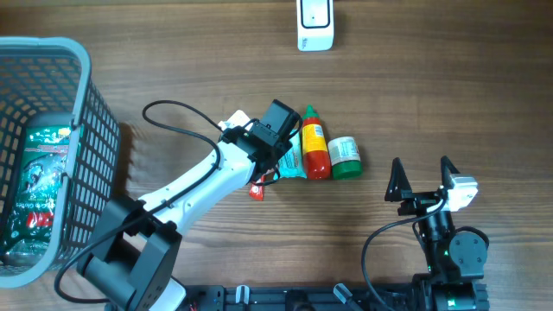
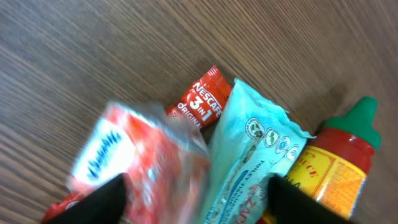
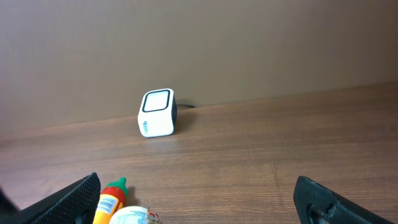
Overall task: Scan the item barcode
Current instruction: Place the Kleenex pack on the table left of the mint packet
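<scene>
A white barcode scanner stands at the far edge of the table, and shows as a small cube in the right wrist view. My left gripper hangs open over a cluster of items mid-table. Between its spread fingers lies a blurred red-and-white packet, next to a teal packet. A red Nescafe sachet and a red sauce bottle with a green cap lie beside them. My right gripper stands open and empty at the near right.
A grey basket at the left holds a green packet. A green-lidded jar lies right of the sauce bottle. Bare wood lies between the items and the scanner.
</scene>
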`<state>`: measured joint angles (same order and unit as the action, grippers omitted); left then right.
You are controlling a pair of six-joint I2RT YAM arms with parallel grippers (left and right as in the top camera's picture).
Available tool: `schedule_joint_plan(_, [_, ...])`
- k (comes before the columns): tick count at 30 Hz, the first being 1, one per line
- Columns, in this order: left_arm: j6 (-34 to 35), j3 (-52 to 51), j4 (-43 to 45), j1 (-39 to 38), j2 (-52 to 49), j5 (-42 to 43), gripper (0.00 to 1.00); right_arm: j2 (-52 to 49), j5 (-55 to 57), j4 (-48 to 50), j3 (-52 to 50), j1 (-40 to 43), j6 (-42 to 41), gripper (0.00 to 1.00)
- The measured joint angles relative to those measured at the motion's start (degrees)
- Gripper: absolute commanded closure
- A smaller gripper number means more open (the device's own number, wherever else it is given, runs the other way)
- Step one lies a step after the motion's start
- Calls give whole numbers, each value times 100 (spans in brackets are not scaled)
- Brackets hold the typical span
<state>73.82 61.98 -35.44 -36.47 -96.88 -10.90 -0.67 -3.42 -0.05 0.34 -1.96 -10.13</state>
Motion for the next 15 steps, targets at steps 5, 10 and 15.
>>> schedule_joint_plan(5, [-400, 151, -535, 238, 393, 0, 0, 0, 0, 0, 0, 0, 0, 0])
schedule_joint_plan(10, [-1241, 872, -546, 710, 1519, -76, 0, 0, -2, 0, 0, 0, 0, 0])
schedule_joint_plan(15, [-1873, 1300, -533, 1266, 2782, -682, 0, 0, -2, 0, 0, 0, 0, 0])
